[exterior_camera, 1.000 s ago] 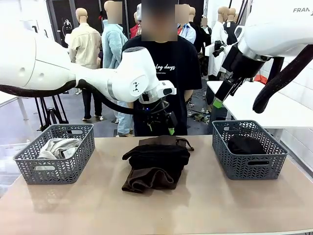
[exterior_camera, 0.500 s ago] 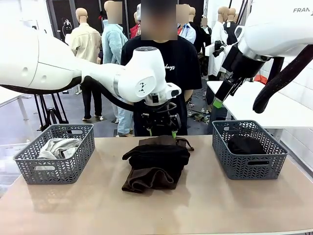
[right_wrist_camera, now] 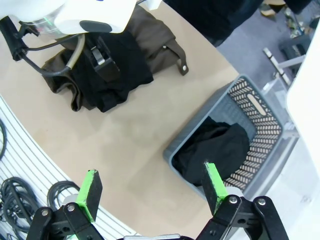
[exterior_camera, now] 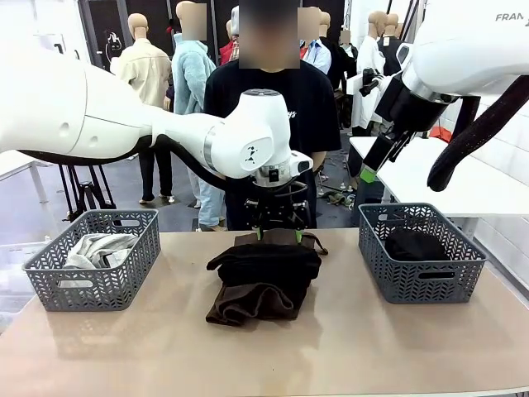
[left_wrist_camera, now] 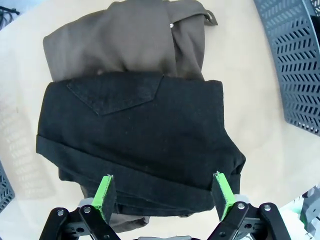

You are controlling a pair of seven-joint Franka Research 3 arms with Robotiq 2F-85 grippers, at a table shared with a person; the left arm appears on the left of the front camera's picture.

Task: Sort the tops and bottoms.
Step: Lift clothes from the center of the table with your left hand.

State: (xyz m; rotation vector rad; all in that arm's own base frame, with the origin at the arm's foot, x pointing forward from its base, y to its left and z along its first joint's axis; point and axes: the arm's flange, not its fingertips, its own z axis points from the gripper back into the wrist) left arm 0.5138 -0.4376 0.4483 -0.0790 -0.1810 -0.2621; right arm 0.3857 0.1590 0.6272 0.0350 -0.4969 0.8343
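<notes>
Left gripper (exterior_camera: 278, 225), jaws wide open, hangs over the folded black garment (exterior_camera: 264, 263) stacked on the brown garment (exterior_camera: 248, 302) at mid-bench (exterior_camera: 372, 347), apparently to pinch one edge, while the open right gripper (right_wrist_camera: 150, 190) is held high, clear of the stack.

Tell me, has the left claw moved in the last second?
Yes. The left gripper has shifted right and down in the front view, and now hangs open above the folded black garment.
</notes>
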